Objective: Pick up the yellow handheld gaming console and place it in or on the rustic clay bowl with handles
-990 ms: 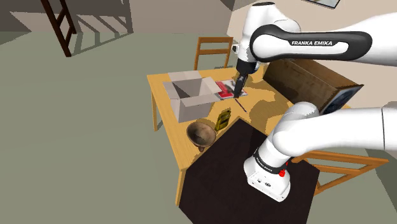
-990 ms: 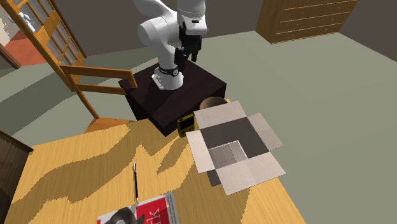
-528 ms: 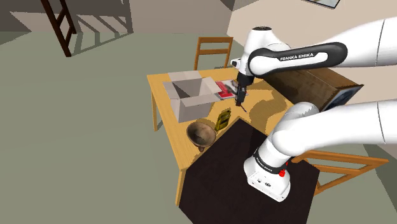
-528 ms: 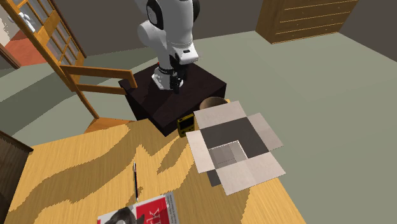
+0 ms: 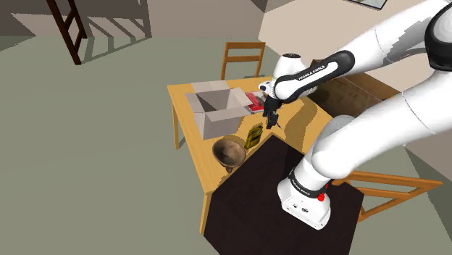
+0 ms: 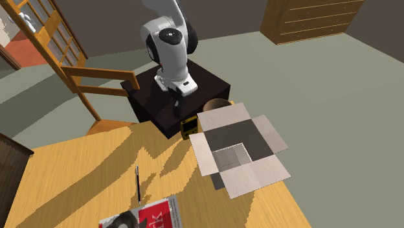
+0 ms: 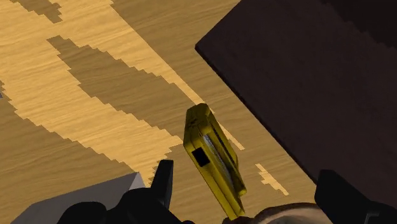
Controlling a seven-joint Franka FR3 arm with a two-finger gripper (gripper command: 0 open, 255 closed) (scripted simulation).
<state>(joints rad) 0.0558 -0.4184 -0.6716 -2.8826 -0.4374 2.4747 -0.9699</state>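
Yellow console [image 7: 213,156] on table [image 7: 95,76] beside clay bowl [image 5: 227,152]; fingers [image 7: 164,181] apart above.

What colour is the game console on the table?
The console is yellow; the wrist view shows it best.

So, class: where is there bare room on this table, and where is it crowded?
The table is bare between the pen and the box, and beyond the pen toward the chair. Crowded: console, bowl and box bunch beside the stand.

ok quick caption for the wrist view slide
Open fingers hover over the yellow handheld console, standing on edge on the wooden table beside the dark stand.
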